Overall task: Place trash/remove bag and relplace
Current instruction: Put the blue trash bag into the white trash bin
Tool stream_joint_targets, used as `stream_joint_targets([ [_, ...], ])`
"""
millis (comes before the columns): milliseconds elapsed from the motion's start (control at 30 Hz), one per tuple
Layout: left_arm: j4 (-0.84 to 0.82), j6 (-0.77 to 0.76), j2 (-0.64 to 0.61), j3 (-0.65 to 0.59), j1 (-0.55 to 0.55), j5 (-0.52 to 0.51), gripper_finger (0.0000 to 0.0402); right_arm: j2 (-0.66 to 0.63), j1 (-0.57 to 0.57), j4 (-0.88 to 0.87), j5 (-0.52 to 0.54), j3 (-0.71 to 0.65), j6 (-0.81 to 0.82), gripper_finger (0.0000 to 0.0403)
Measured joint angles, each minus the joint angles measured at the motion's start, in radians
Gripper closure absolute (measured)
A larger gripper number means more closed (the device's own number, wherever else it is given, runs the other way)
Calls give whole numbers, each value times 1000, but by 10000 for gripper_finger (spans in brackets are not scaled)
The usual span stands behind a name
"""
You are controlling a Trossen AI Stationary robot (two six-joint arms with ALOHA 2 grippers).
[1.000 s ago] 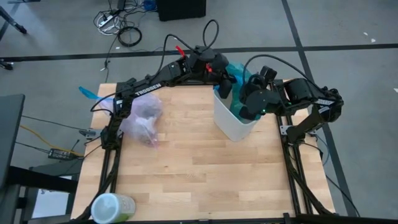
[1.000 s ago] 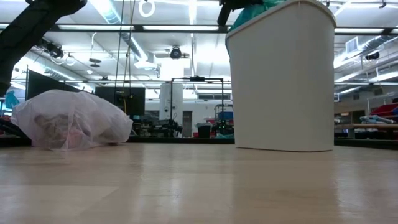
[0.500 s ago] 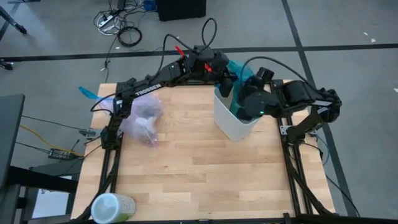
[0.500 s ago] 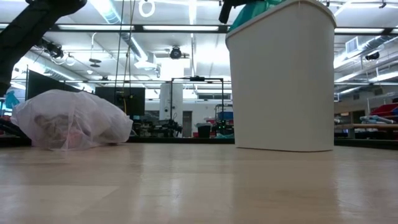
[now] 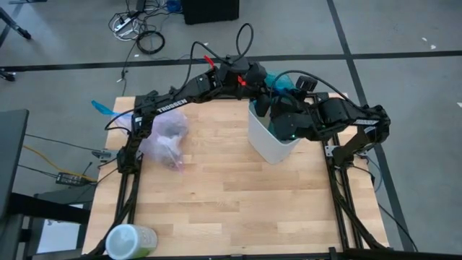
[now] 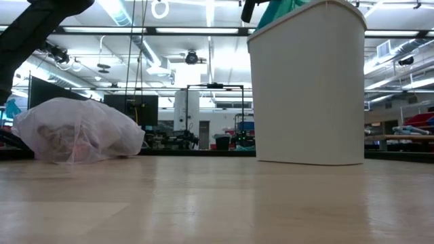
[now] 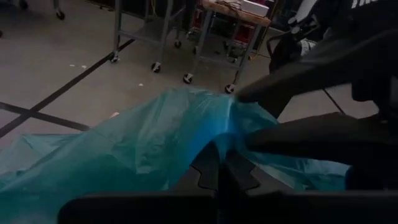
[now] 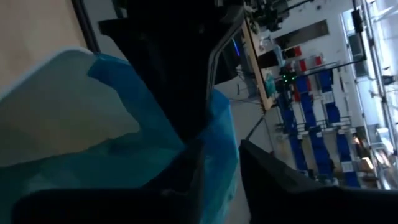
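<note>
A white bin (image 5: 271, 144) (image 6: 308, 88) stands on the table's far right part. Above its far rim hangs a translucent teal-green plastic bag (image 5: 278, 81) (image 7: 143, 143), with my left gripper (image 5: 261, 101) shut on it. My right gripper (image 8: 221, 168) (image 5: 280, 110) is open beside it, one finger on either side of the same bunched film; I cannot tell whether they touch it. The pale pink bag (image 5: 166, 137) (image 6: 74, 132) lies on its side at the table's far left, and the trash (image 6: 61, 139) shows dimly through it. My left gripper pinches a bunched fold of the teal bag (image 7: 222, 138) between its two fingers. They come nearly level from the table's left, above the bin's far rim. The film spreads slack from the pinch, part of it draping toward the bin's mouth.
A green-lidded round container (image 5: 130, 240) lies at the table's near left corner. Bare wooden tabletop (image 5: 238, 202) stretches in front of the bin. Cables lie on the floor beyond the far edge.
My right gripper has rolled at the wrist and edged toward my left gripper over the bin's far rim. The teal bag stays held up above the bin.
</note>
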Motion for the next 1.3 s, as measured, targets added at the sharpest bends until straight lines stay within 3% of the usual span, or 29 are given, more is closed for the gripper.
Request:
stream_joint_targets([
  [267, -1, 4, 16, 0, 1, -11, 398, 0, 9, 6, 46, 0, -54, 396],
  [433, -11, 8, 29, -1, 1, -12, 398, -3, 10, 6, 106, 0, -70, 400],
  [533, -9, 24, 31, -1, 2, -34, 398, -21, 19, 36, 64, 0, -62, 398],
  [700, 2, 26, 32, 0, 15, -21, 398, -60, 80, 155, -61, 0, -61, 345],
  [800, 6, 48, 32, 0, 13, 92, 398, -84, 129, 216, -65, 0, -61, 295],
  [900, 1, 71, 32, 0, 10, 181, 398, -100, 176, 200, -88, 1, -24, 242],
  [1033, 3, 69, 32, 0, 13, 190, 398, -95, 223, 120, -120, 0, 116, 187],
  [1133, 19, 46, 32, 0, 13, 191, 398, -90, 252, 62, -96, 0, 194, 168],
  [1300, 44, 24, 32, 0, 14, 195, 398, -78, 281, -69, -98, 0, 330, 172],
])
